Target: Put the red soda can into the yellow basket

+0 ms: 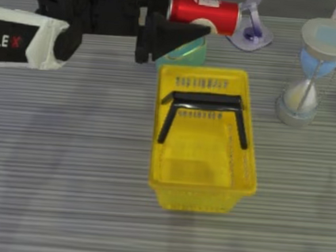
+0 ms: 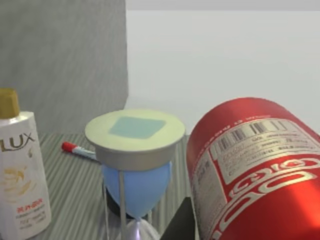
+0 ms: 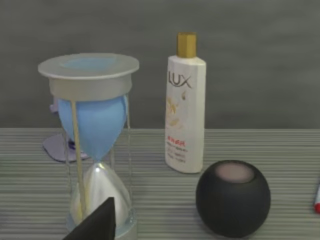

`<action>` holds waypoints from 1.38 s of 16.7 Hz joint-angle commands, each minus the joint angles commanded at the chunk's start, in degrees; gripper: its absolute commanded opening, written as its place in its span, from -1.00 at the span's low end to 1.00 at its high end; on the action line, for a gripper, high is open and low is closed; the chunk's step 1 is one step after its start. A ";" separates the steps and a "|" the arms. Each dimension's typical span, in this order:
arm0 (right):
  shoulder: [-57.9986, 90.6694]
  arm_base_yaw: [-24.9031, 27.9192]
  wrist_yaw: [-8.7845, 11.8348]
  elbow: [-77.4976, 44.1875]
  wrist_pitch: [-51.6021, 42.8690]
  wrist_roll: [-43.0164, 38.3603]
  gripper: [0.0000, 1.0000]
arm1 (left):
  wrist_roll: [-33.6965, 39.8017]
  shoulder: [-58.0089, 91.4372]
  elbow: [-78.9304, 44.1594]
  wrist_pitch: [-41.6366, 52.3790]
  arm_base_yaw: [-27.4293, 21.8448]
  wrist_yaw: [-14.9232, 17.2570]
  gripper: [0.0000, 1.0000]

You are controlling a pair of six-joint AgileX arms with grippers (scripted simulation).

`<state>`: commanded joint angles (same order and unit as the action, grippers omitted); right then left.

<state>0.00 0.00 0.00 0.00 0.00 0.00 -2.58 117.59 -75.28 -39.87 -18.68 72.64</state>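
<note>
Beyond the yellow basket point(image 1: 203, 163), left tool point(image 1: 180, 30) grips the red soda can point(image 1: 203, 14), lying sideways, left-right.

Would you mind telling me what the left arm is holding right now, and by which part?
The left tool holds the red soda can, lying sideways, gripped across its cylindrical side near one end, behind the yellow basket. The right arm is out of the top view.

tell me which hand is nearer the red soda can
Left. The left hand holds the red soda can above the table's far edge; the right hand sits off right by the hourglass.
</note>
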 joint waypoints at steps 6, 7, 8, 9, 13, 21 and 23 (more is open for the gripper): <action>0.00 0.00 0.00 0.00 0.00 0.00 1.00 | -0.05 5.17 1.46 -6.47 0.67 0.16 -1.00; 0.00 0.00 0.00 0.00 0.00 0.00 1.00 | -0.01 6.87 2.12 -9.08 0.83 0.17 -1.00; 0.00 0.00 0.00 0.00 0.00 0.00 1.00 | 0.03 8.58 2.80 -11.78 0.99 0.18 -1.00; 0.00 0.00 0.00 0.00 0.00 0.00 1.00 | 0.07 10.22 3.46 -14.30 1.13 0.20 -1.00; 0.00 0.00 0.00 0.00 0.00 0.00 1.00 | 0.23 13.76 5.14 -19.08 1.48 0.12 -1.00; 0.00 0.00 0.00 0.00 0.00 0.00 1.00 | 0.23 13.76 5.14 -19.08 1.48 0.12 -0.25; 0.00 0.00 0.00 0.00 0.00 0.00 1.00 | 0.23 13.76 5.14 -19.08 1.48 0.12 0.06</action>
<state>0.00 0.00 0.00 0.00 0.00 0.00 -2.35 131.35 -70.14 -58.95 -17.20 72.76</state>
